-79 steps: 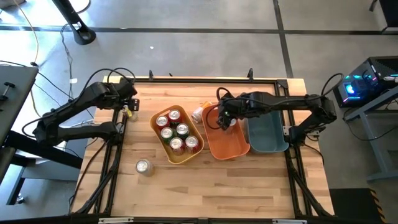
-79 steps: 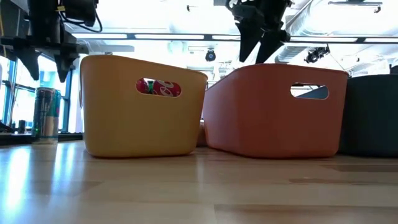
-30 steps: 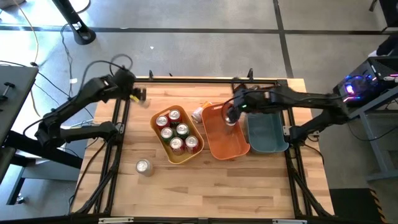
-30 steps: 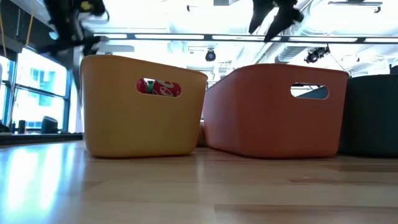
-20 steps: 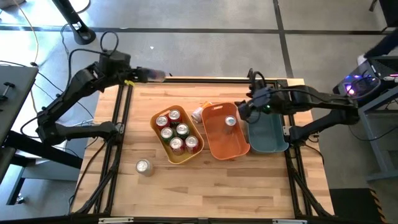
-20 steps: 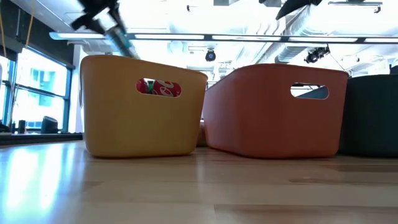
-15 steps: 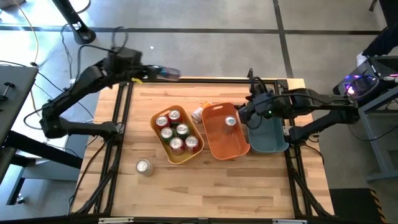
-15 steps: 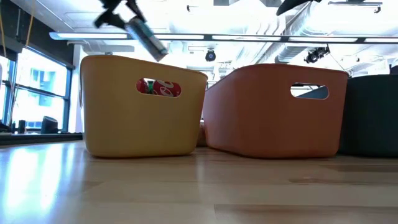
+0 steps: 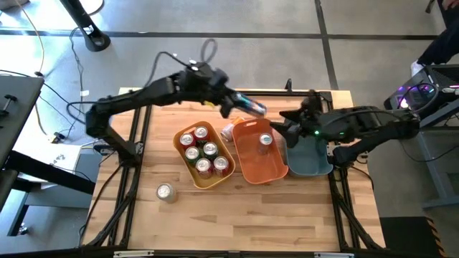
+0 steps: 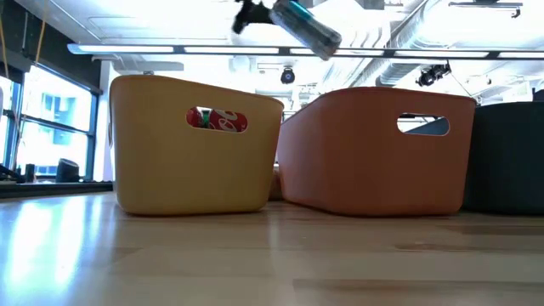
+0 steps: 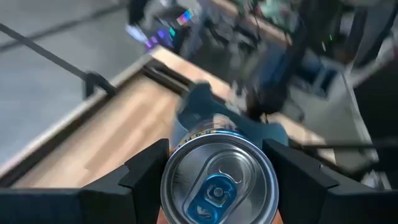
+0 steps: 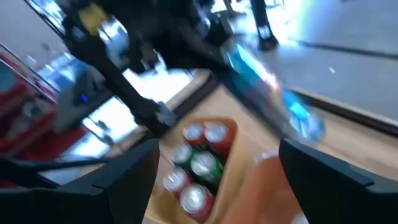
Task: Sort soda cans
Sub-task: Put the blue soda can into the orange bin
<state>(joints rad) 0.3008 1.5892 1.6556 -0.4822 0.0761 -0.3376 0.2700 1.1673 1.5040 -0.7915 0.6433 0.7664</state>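
While the left gripper (image 9: 240,105) carries a slim teal-and-silver can (image 9: 252,107) above the back edge of the orange bin (image 9: 251,166), the high view shows you the can lying nearly horizontal in the jaws, clamped across its body, with the tip over the bin's rim. Six cans (image 9: 203,150), red and green, stand upright in the yellow bin (image 9: 188,169), one silver-topped can (image 9: 266,140) sits in the orange bin, and a lone can (image 9: 166,191) stands on the table (image 9: 287,215) well apart from the bins. The right gripper (image 9: 287,129) hangs over the gap between the orange bin and the teal bin (image 9: 315,163), jaws spread and empty. From the low view, you see the carried can (image 10: 308,26) tilted, clear above both bin rims, and a red can (image 10: 218,120) showing through the yellow bin's handle slot. From the left wrist view, the can top (image 11: 218,180) fills the space between the two fingers (image 11: 146,168), so the hold looks centred on the cylinder wall. The right wrist view is motion-smeared; its own fingers (image 12: 134,167) stand wide with nothing between. My read: thin aluminium, smooth and slippery, dents if over-squeezed, weight unknown. Grip mid-body across the diameter, moderate force, and release low so it lands upright.
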